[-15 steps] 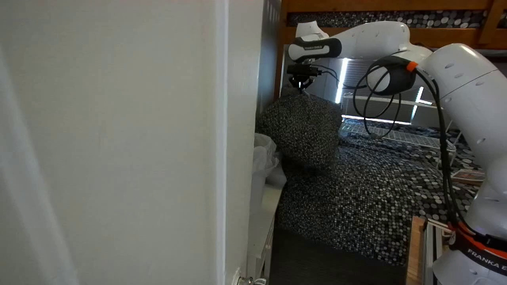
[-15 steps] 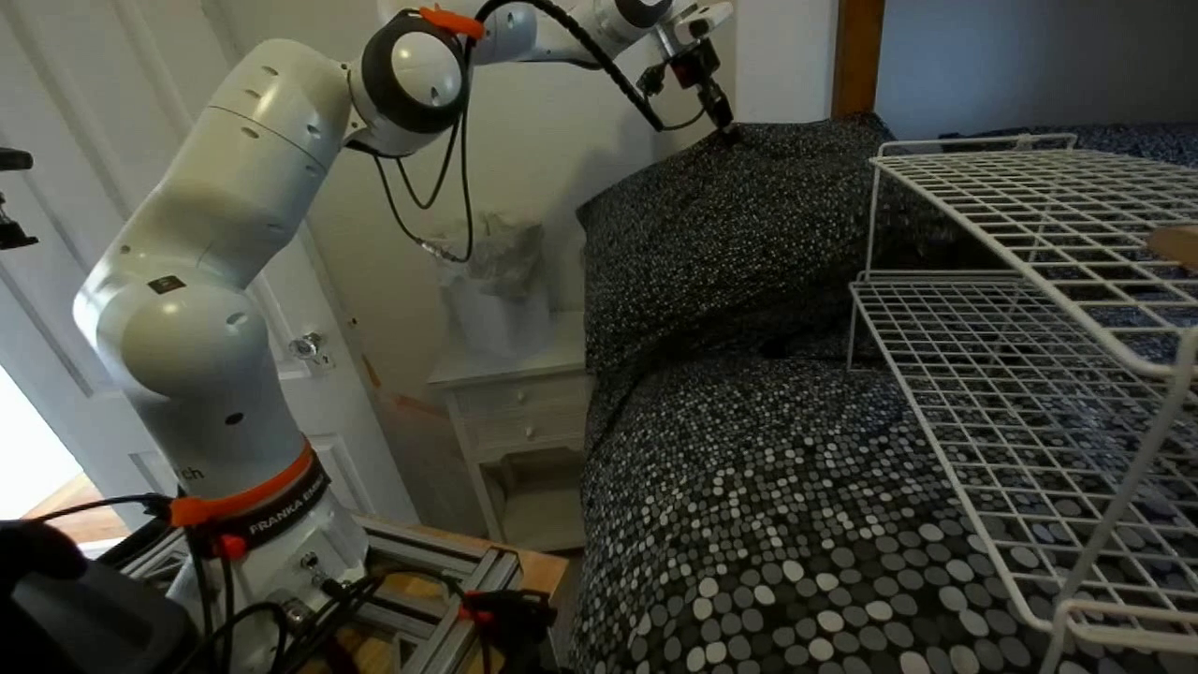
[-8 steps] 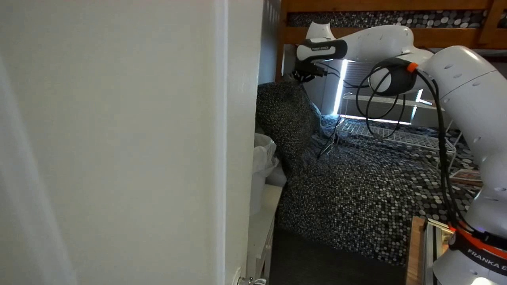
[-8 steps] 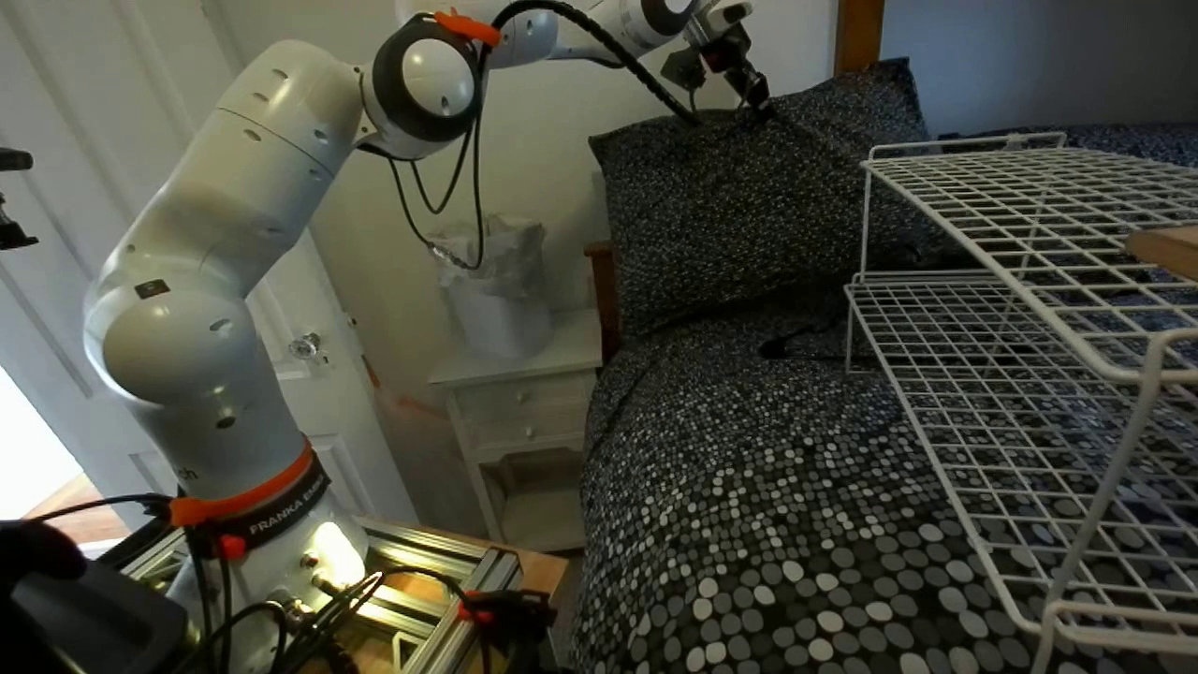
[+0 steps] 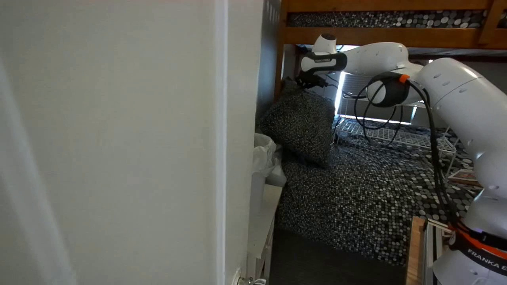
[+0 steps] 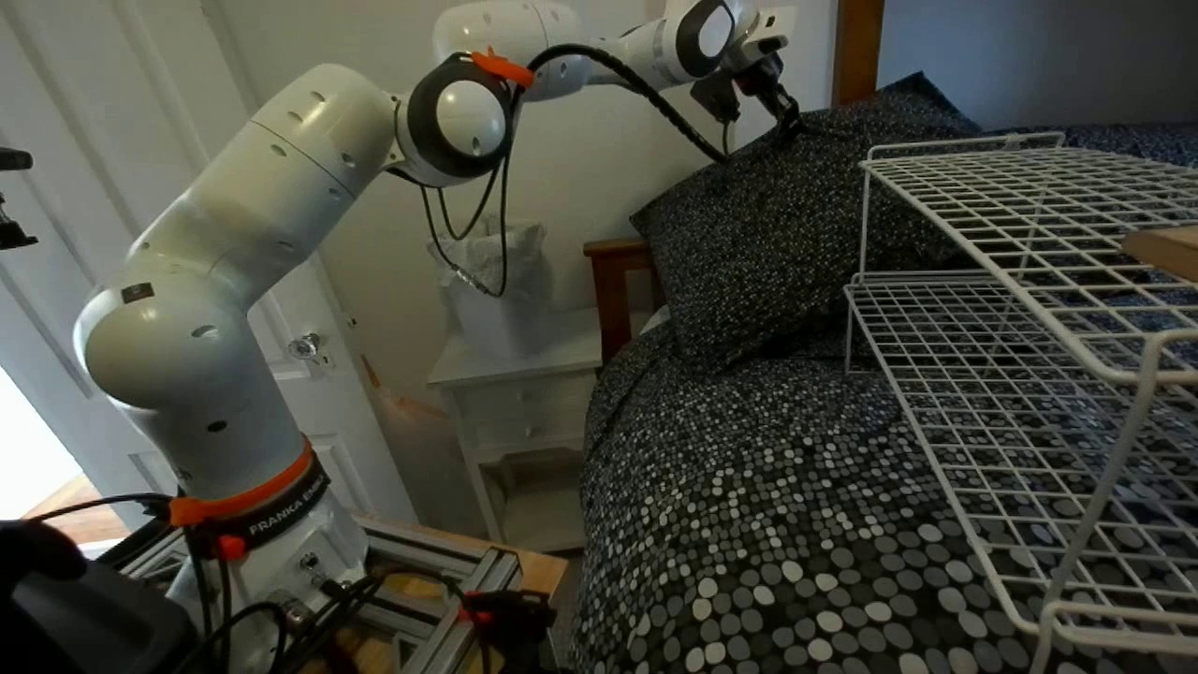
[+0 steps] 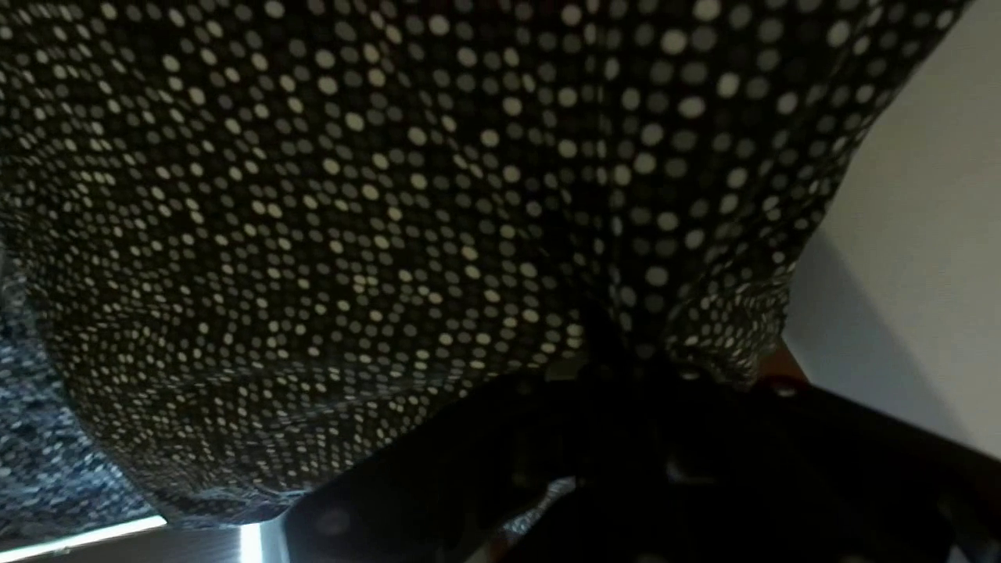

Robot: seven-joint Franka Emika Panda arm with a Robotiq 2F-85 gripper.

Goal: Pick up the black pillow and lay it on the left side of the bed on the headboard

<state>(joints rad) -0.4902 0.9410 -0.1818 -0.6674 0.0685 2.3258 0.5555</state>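
While pinching the black pillow [image 6: 786, 229] by its top edge with the gripper [image 6: 791, 124], holds it tilted at the wall end of the bed [image 6: 730, 524], near the brown wooden post [image 6: 613, 300] and the white wire rack [image 6: 1058, 328]. Can't tell if resting on the bed below.

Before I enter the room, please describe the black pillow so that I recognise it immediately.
At the lower bunk, look to the end near the white bin. The speckled black pillow is there, tilted. Unlike the flat bedcover, it stands raised, gripped by the pincer.
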